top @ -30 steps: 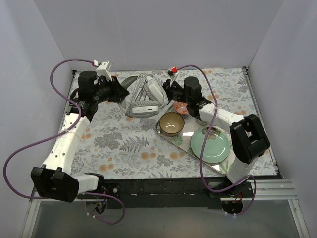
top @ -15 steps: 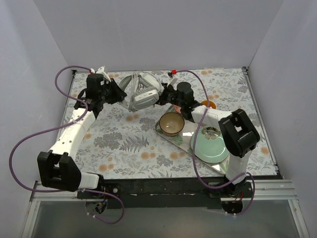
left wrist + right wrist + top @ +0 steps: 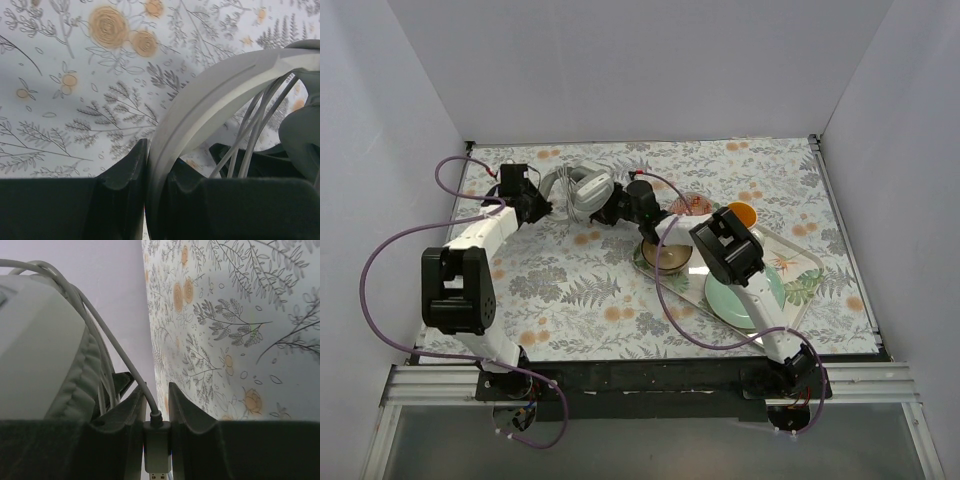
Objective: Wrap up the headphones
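The light grey-white headphones (image 3: pixel 580 186) are held between both grippers at the back left of the table. My left gripper (image 3: pixel 540 205) is shut on the wide headband (image 3: pixel 210 95), pinched between its jaws (image 3: pixel 157 170). My right gripper (image 3: pixel 607 212) is shut on the plug (image 3: pixel 157 445) at the end of the thin grey cable (image 3: pixel 115 350). Several cable strands (image 3: pixel 250 135) run across the headband's inside. A padded earcup (image 3: pixel 40 355) fills the left of the right wrist view.
A tray (image 3: pixel 800 262) at the right holds a brown bowl (image 3: pixel 665 252) and a green plate (image 3: pixel 750 292). An orange cup (image 3: pixel 741 212) and a pink item (image 3: pixel 692 205) sit behind it. The floral cloth (image 3: pixel 580 290) covers the table; walls close three sides.
Both grippers moved left and lower with the headphones. The right arm swung far left across the tray. The headphones turned, the headband now to the left.
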Robot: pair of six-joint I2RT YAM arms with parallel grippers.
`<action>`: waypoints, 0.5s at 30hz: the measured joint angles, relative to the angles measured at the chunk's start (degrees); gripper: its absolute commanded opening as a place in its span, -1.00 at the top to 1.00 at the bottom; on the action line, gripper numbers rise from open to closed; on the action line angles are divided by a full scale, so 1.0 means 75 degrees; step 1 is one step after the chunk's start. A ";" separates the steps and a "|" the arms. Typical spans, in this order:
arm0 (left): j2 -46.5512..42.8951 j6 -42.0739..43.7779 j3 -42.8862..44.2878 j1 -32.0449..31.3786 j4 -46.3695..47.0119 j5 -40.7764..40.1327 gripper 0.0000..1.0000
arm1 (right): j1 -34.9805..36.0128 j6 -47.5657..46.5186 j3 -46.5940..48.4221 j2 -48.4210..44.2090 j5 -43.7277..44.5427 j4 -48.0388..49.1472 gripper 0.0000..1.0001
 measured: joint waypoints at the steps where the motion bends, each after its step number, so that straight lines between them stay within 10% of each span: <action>1: 0.0108 0.0006 -0.0006 0.0047 0.0067 -0.0073 1.00 | 0.0087 0.0032 0.0274 0.0117 0.0119 -0.0361 0.97; 15: 0.1049 0.0291 -0.0117 0.0790 0.0629 -0.0396 1.00 | 0.0746 0.0329 0.2547 0.1297 0.1390 -0.2664 0.85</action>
